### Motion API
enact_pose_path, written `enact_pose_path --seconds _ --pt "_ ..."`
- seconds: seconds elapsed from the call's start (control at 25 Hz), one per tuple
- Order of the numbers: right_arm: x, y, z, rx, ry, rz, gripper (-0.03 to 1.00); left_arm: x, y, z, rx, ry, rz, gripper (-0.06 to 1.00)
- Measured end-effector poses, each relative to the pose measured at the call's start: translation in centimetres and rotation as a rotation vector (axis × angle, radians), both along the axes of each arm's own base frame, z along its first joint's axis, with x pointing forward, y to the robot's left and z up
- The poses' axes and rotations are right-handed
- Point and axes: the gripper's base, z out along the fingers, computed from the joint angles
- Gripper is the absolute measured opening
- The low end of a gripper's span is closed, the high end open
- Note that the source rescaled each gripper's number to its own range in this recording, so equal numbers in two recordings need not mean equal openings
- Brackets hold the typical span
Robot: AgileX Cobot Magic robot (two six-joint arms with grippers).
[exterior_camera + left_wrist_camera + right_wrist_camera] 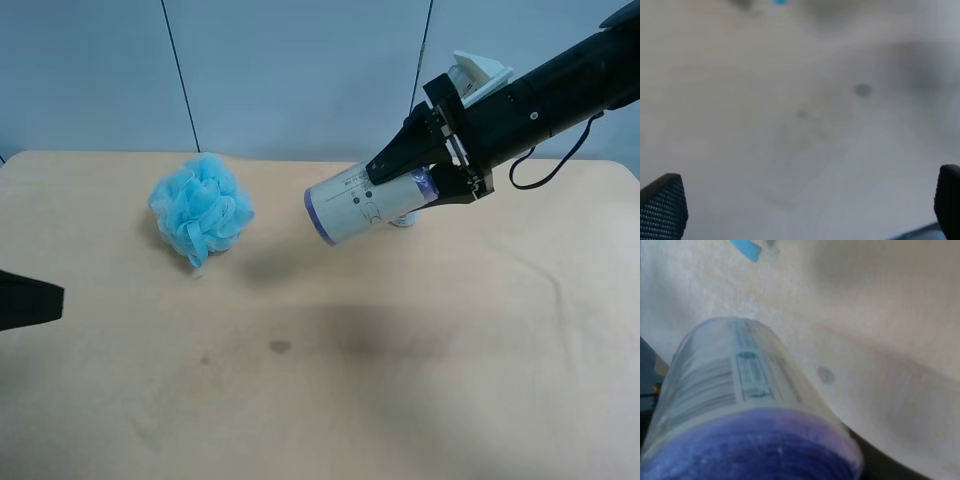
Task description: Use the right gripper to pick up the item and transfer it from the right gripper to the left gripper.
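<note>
The item (365,205), a cream-white canister with purple-blue ends and dark printed marks, hangs on its side in the air above the table's back middle. My right gripper (415,185), on the black arm with a white block at the exterior high view's right, is shut on its far end. The canister fills the near part of the right wrist view (740,390). My left gripper (30,300) shows only as a black tip at the exterior high view's left edge, far from the item. Its fingertips (662,205) stand wide apart and empty over the bare cloth.
A fluffy light-blue bath pouf (200,208) sits on the tan cloth-covered table (320,400) at the back left. A small pale object (403,220) stands on the table behind the canister, mostly hidden. A dark stain (279,346) marks the cloth.
</note>
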Motion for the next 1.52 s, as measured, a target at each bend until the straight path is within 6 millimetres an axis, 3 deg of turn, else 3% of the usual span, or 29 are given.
enact_pose_path --seconds 0.32,0.68,1.2,1.52 --pt "0.0 0.0 0.0 0.000 -0.012 0.008 0.03 5.2 -1.7 -1.8 -0.186 0.039 -0.176 1.00" --pt "0.0 0.0 0.0 -0.001 -0.036 0.024 0.03 9.5 -3.0 -5.5 -0.409 0.149 -0.275 1.00" --pt "0.1 0.3 0.2 0.028 -0.037 0.015 0.02 12.8 -3.9 -10.2 -0.670 0.188 -0.315 1.00" --pt "-0.6 2.5 0.5 0.059 -0.053 0.079 0.02 13.3 -3.9 -11.6 -0.689 0.213 -0.285 1.00"
